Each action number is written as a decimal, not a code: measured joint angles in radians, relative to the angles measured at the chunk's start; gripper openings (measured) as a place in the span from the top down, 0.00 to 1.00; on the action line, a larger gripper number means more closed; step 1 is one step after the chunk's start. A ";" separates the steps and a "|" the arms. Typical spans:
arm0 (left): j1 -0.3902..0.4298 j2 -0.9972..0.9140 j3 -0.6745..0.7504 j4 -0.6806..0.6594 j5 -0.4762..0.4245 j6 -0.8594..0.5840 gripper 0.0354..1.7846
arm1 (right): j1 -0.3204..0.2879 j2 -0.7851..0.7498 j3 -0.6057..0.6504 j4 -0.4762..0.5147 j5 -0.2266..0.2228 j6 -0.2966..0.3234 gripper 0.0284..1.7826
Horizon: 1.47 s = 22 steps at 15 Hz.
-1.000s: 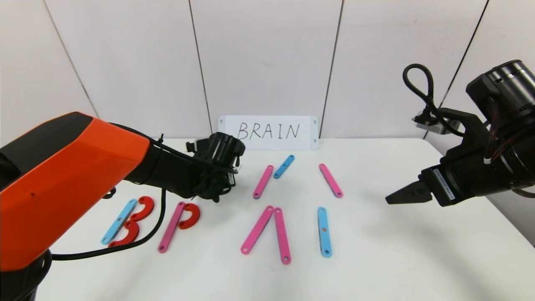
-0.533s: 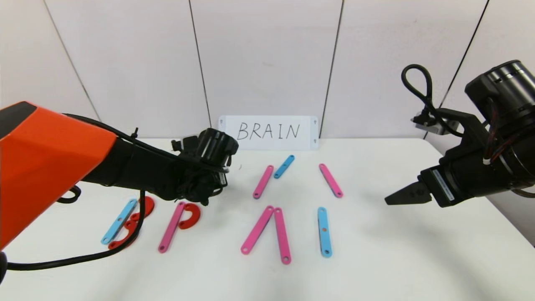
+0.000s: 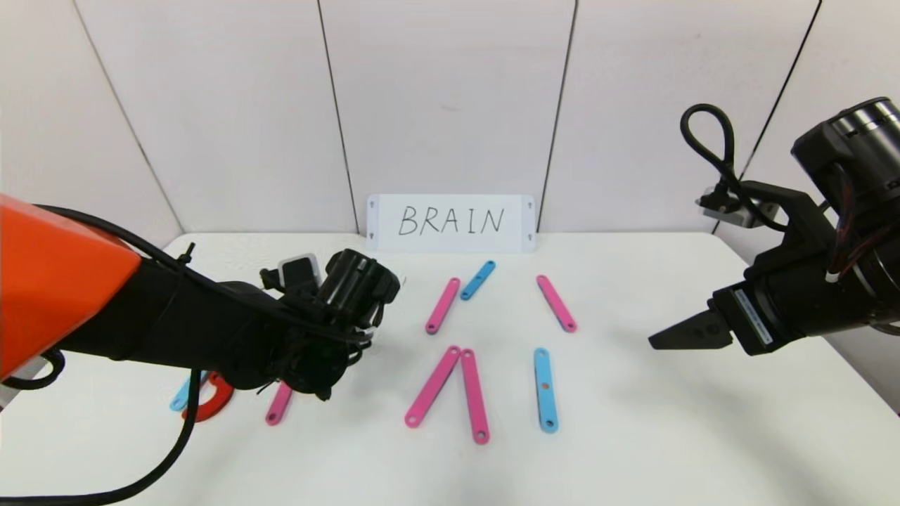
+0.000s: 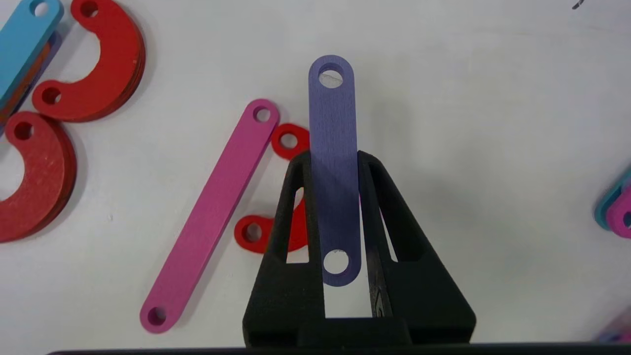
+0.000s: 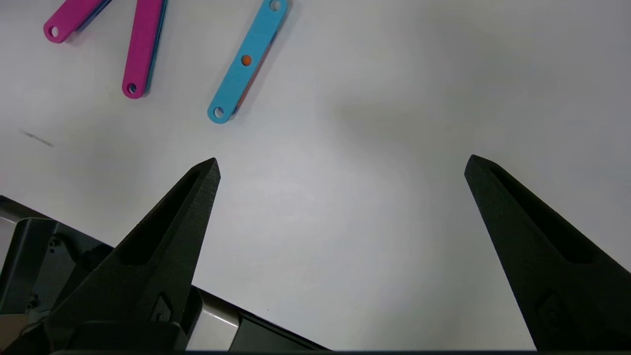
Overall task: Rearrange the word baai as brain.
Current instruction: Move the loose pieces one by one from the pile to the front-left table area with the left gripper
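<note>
White surface (image 3: 633, 436), panelled wall behind. Left gripper (image 4: 335, 162) fingers clenched on a purple strip (image 4: 332, 148), held above a pink strip (image 4: 212, 212) and red curve (image 4: 291, 140) at the word's left end. Right gripper (image 5: 340, 167) hangs off right, fingers spread, holding nothing; blue strip (image 5: 246, 61) beyond.

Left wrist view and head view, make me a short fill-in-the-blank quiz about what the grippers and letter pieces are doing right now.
1. The left gripper is shut on a ____ strip.
2. The right gripper hovers with its jaws ____.
3. The white card at the back reads ____.
4. Beside the pink strip under the left gripper lies a C-shaped curve coloured ____.

Missing words: purple; open; BRAIN; red
</note>
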 joint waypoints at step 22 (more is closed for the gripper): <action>-0.169 -0.173 0.250 0.133 -0.002 -0.233 0.86 | 0.026 -0.010 0.013 -0.001 -0.026 0.000 0.02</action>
